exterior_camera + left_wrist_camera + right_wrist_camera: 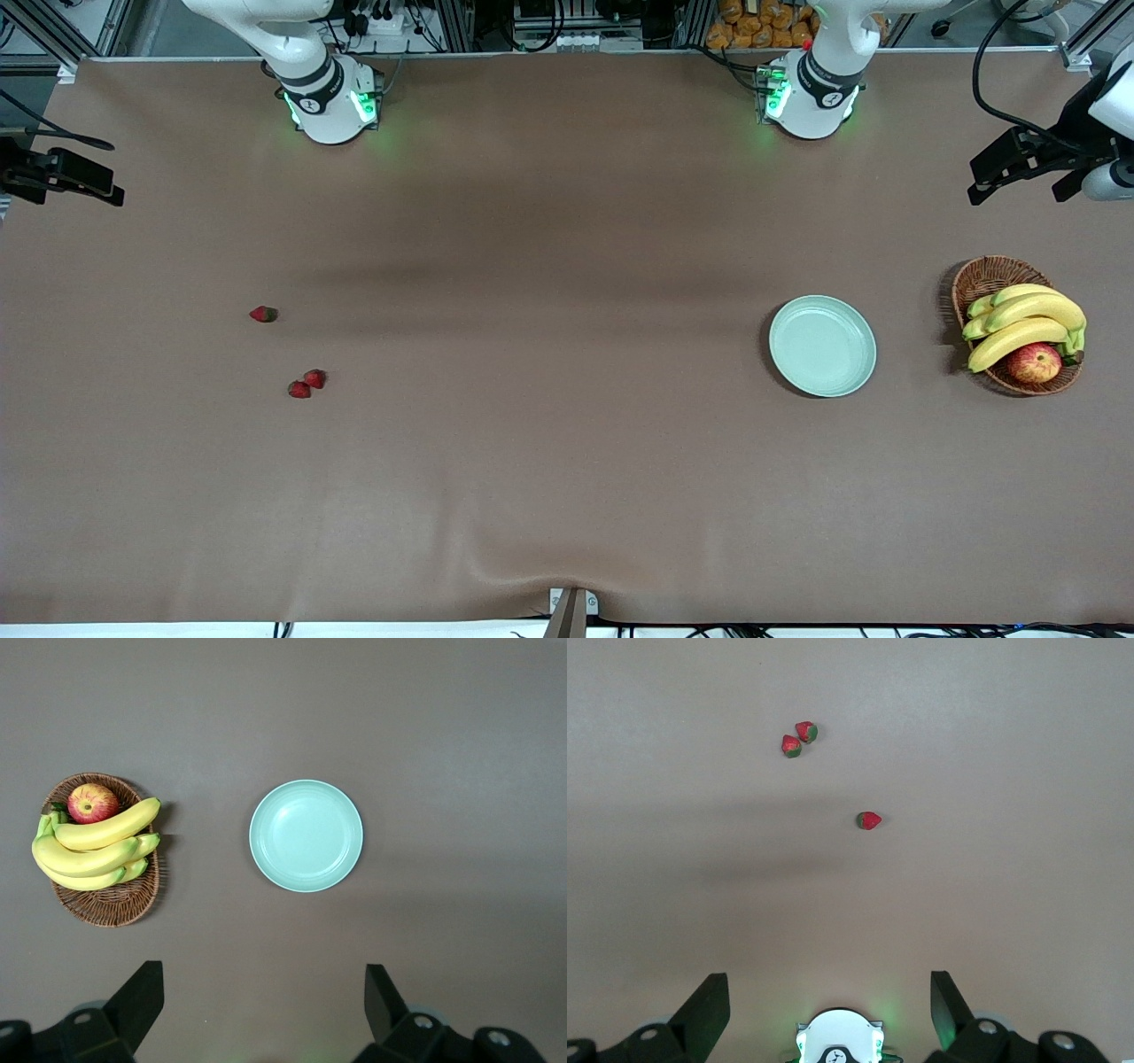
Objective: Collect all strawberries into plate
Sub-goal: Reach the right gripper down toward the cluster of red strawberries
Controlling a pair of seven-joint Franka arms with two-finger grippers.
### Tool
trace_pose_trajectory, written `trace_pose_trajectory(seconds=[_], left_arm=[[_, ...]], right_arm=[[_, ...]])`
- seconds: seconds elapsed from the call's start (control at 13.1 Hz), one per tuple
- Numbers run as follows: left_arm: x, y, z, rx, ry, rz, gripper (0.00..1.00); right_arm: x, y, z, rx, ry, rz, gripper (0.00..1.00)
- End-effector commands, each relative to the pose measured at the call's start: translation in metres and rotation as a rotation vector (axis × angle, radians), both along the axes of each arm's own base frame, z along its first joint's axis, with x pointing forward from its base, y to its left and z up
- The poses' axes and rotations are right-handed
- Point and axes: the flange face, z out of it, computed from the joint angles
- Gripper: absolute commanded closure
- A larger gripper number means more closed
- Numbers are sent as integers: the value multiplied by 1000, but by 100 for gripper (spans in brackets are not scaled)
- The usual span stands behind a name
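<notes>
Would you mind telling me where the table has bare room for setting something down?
The widest bare patch is the table's middle, between the strawberries and the plate. The only tight spot is the narrow gap between plate and basket, at the left arm's end.

No readable text, label, brand or number is showing in any of the three views. The arms' bases (pixel 332 102) are each carrying a small dark round mark by the green lights, and the same kind of mark is appearing on the white base (pixel 837 1041) in the right wrist view; it may be a logo, but no letters are coming through. The plate (pixel 822 346), strawberries (pixel 306 383) and basket (pixel 985 279) are bearing no print.
</notes>
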Motion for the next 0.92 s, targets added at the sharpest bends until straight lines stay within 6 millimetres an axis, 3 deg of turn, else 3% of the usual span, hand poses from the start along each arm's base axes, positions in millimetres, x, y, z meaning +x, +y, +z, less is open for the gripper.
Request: trace_pose_trajectory(seconds=[0.0, 0.31, 0.46, 0.84], left_arm=[[0, -1, 6, 20, -10, -24, 0], [8, 0, 2, 7, -5, -22, 0], [8, 2, -1, 7, 5, -19, 0], [9, 1, -2, -8, 1, -6, 0]], right_arm=[[-4, -1, 2, -12, -4, -1, 0], [-1, 0, -1, -13, -4, 0, 0], [18, 0, -21, -14, -21, 3, 0], [104, -4, -122, -28, -123, 5, 0]])
